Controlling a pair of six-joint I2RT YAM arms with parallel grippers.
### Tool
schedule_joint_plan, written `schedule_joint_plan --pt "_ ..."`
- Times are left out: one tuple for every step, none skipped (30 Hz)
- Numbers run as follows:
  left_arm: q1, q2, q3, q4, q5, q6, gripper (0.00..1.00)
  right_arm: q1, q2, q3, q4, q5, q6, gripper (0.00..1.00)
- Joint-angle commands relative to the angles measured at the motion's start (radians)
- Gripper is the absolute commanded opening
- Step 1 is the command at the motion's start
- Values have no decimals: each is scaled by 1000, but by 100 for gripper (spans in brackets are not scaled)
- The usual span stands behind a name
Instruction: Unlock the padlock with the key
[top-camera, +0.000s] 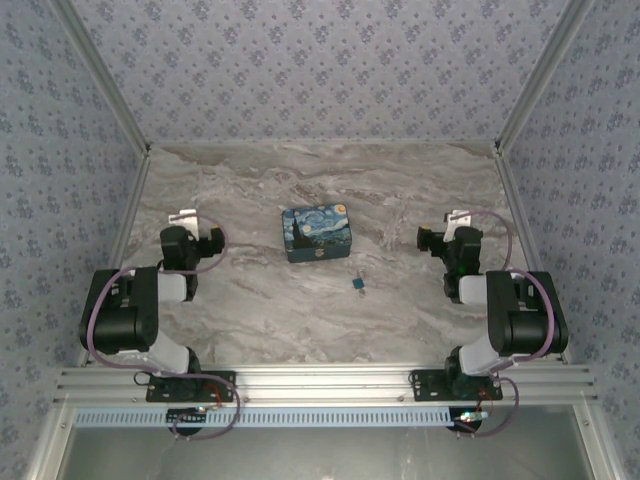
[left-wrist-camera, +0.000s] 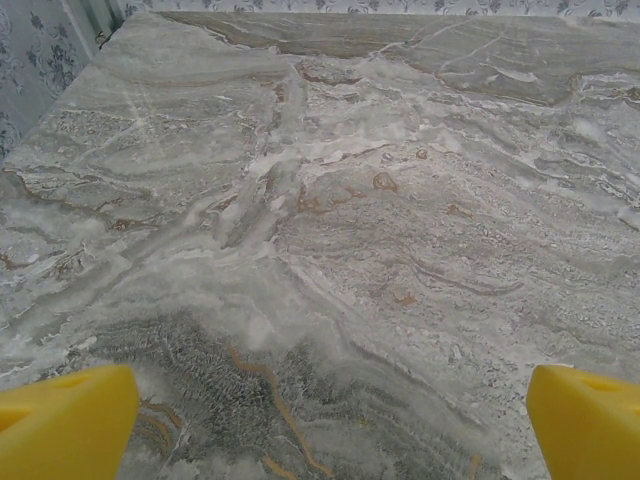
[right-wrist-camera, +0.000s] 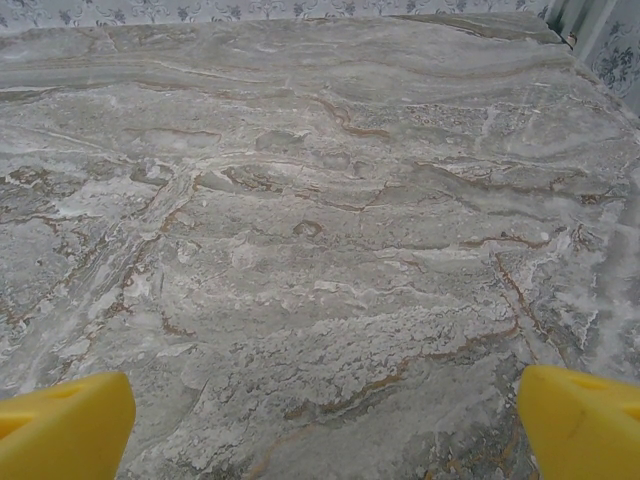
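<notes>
The tiny blue-teal padlock (top-camera: 358, 285) lies on the marble table in the top view, just in front of the painted box and to its right. A thin dark speck touching its far side may be the key; it is too small to tell. My left gripper (top-camera: 184, 220) rests far to the left of the padlock, and my right gripper (top-camera: 458, 220) sits to its right. In the left wrist view the left gripper (left-wrist-camera: 320, 425) is open, its yellow fingertips (left-wrist-camera: 65, 420) wide apart over bare marble. The right gripper (right-wrist-camera: 320, 425) is open in the same way, its fingertips (right-wrist-camera: 580, 420) over bare marble.
A blue-and-yellow Starry-Night box (top-camera: 317, 233) stands mid-table, behind the padlock. Patterned walls (top-camera: 90, 150) enclose the table on the left, back and right. An aluminium rail (top-camera: 320, 382) runs along the near edge by the arm bases.
</notes>
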Motion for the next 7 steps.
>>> schedule_joint_plan --pt "-7 -8 13 1 14 -11 99 3 11 18 -7 16 -19 100" --pt "-8 -7 13 1 14 -12 99 2 10 18 -7 17 -20 100" --pt "-7 -8 13 1 14 -11 99 3 11 18 -7 16 -20 100" --pt "-7 -7 13 1 14 -12 99 2 11 19 -8 16 -20 100" --pt "-7 -7 14 1 14 -12 100 1 10 19 -8 17 -20 100" --pt "-8 -7 13 1 14 -11 99 1 11 19 -8 14 -20 100" --pt "-7 -8 13 0 13 -11 99 2 11 19 -8 14 -20 100"
